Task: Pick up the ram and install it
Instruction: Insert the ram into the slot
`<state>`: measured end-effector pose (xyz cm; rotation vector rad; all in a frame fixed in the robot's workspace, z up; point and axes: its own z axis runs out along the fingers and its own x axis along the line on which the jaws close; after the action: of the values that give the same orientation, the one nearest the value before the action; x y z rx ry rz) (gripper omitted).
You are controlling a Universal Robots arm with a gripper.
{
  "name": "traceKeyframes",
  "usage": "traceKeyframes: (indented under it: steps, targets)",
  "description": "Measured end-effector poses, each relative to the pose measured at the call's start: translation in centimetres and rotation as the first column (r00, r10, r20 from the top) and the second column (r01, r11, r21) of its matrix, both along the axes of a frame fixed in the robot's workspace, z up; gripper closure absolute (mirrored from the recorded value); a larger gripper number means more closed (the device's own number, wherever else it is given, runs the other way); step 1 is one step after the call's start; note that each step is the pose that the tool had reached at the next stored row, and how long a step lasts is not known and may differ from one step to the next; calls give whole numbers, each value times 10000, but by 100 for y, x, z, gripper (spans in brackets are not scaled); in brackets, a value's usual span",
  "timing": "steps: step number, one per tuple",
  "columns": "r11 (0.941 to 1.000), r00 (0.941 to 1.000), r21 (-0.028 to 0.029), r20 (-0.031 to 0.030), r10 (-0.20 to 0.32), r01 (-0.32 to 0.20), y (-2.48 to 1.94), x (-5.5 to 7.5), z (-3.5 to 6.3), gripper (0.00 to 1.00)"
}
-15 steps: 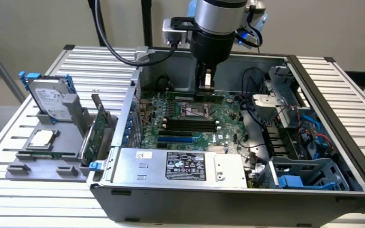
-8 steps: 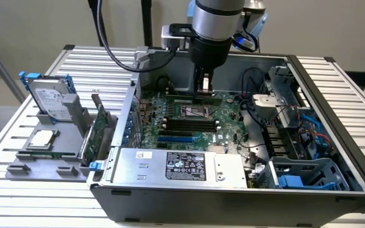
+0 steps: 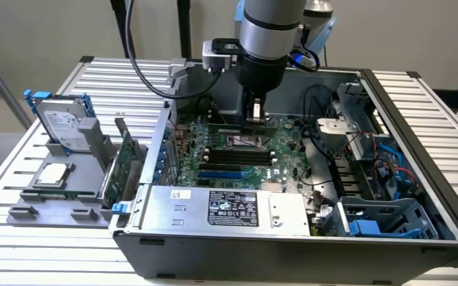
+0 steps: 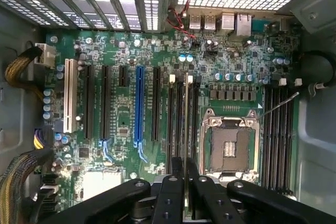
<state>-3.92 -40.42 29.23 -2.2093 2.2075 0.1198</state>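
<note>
Ribbed silver counter (image 3: 436, 119) made of metal slats, and on it a dark grey steel tower case (image 3: 293, 256) lying on its side with the lid off. Inside there's a boxy bare-metal power supply (image 3: 221, 208) with a black label, print too small to read. Behind that is the green motherboard (image 4: 115, 51): long black slots, one blue slot (image 4: 139, 103), one white slot (image 4: 67, 95), and a square socket (image 4: 231, 148) with a shiny metal frame.

Over on the exterior view's left sits a grey plastic tray (image 3: 54, 205) holding a hard drive (image 3: 60, 128), a green expansion card (image 3: 117, 173) standing on edge and a square silver processor (image 3: 52, 174).

The black hand (image 4: 185, 163) is clamped on the ram (image 4: 186, 124), a thin stick seen edge-on, lined up along the black slots just beside the socket. Can't tell if it's seated in a slot.
</note>
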Motion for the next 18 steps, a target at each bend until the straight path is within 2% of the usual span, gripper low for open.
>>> traceKeyframes:
  steps: [6,18]
  targets:
    - [10000,10000,0,21,-1,1,0,2,-109,100]
    - [10000,9999,-37,93,-39,39,0,8,-328,100]
